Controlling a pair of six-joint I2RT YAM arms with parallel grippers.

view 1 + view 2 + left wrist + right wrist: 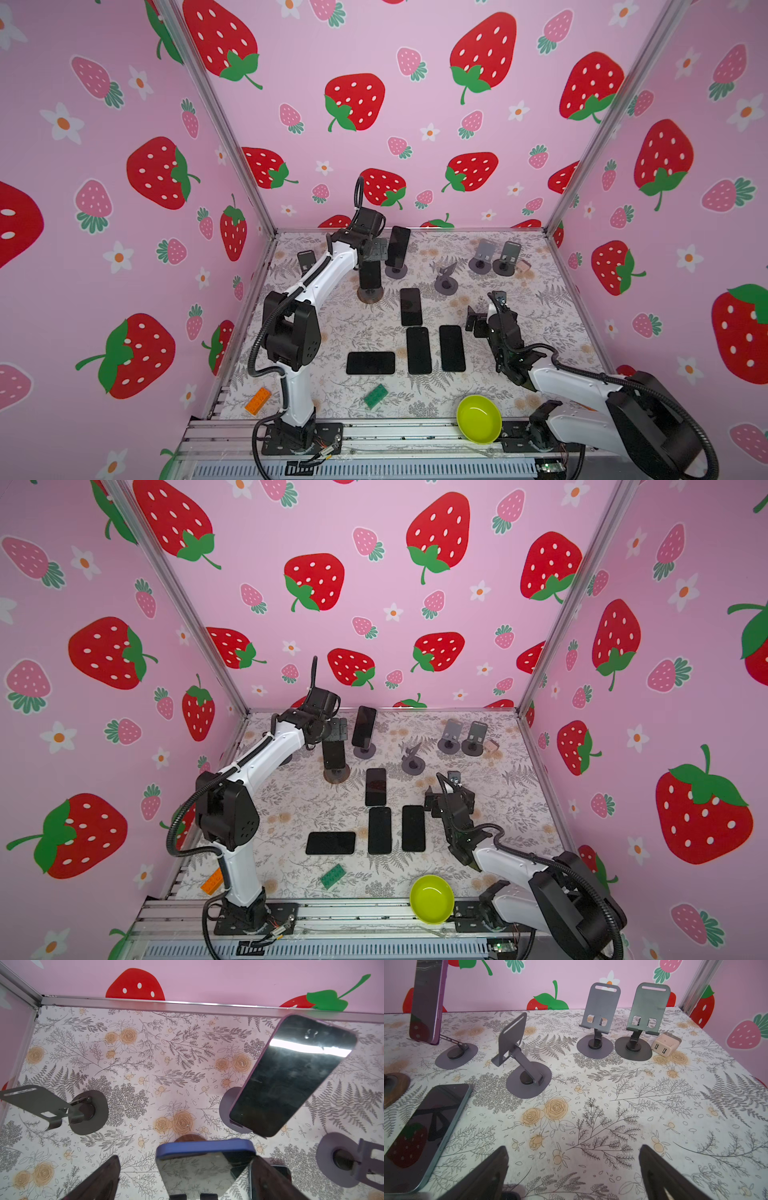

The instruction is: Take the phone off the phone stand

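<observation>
While the left gripper [372,257] hangs released, jaws spread wide, the blue-cased phone [204,1147] stands upright on its wood-based stand [370,296] with its top edge between the fingers [97,1180]. Whether either finger touches the case cannot be told. Just behind it and to the right, a purple-cased phone [398,245] leans on a grey stand [395,272], close to the back rail [207,1006]. On the blue phone's other side the cloth lies bare as far as an empty stand [62,1109] near the left wall.

The right gripper [575,1176] is also released and holds nothing, above open table [540,332]. Four flat phones [419,350] lie side by side just to its left. Three more empty stands [527,1057] and a charger [665,1044] sit well beyond it, toward the back edge. A green bowl [478,419] rests on the front rail.
</observation>
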